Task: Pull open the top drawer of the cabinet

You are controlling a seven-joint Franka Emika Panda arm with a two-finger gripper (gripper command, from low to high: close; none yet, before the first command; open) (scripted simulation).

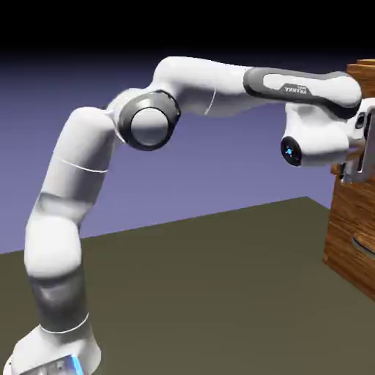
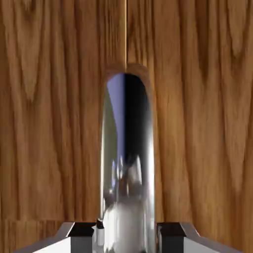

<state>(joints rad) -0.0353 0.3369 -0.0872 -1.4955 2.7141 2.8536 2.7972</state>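
The cabinet (image 1: 350, 234) of reddish-brown wood grain stands at the right edge of the exterior view. My arm reaches across to its upper part, where the top drawer (image 1: 364, 77) sits, and my gripper (image 1: 354, 170) is against the front there. In the hand view the drawer's wood front (image 2: 49, 123) fills the picture. Its shiny silver handle (image 2: 127, 148) runs up the middle, between my two grey fingertips (image 2: 74, 237). My gripper (image 2: 126, 236) is shut on the handle, with a finger tight against each side.
A lower drawer front with a curved grey handle (image 1: 363, 247) shows below my hand. The dark olive table (image 1: 220, 293) stretches from the robot's base to the cabinet's foot.
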